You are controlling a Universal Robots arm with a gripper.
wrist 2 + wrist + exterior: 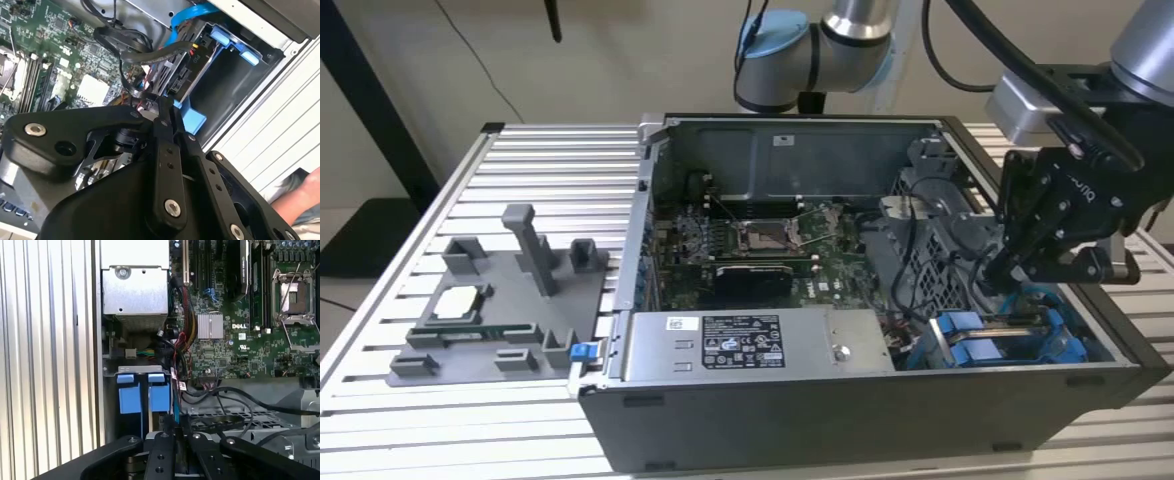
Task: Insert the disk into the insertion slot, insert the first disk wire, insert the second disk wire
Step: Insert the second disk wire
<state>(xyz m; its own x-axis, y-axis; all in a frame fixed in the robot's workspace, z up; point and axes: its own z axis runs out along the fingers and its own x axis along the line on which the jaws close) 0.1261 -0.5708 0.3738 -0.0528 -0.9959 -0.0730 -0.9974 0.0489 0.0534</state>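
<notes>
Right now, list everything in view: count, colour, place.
Computer case: one, dark grey, open on the slatted table.
Motherboard: one, green, inside the case.
Power supply: one, silver, at the case's front wall.
Disk: one, blue carrier, in the insertion slot at the exterior view's right.
Parts fixture: one, grey, exterior view's left.
CPU chip: one, silver, on the fixture.
Gripper: one, black, over the disk.

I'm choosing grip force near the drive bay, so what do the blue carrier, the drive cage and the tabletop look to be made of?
The blue carrier looks like moulded plastic: saturated colour, soft satin sheen. The drive cage seems thin sheet metal, dull grey and perforated. The tabletop looks like ribbed aluminium, pale silver with bright streaks, though the alloy cannot be told. The pincer sits low at the cage.
</notes>
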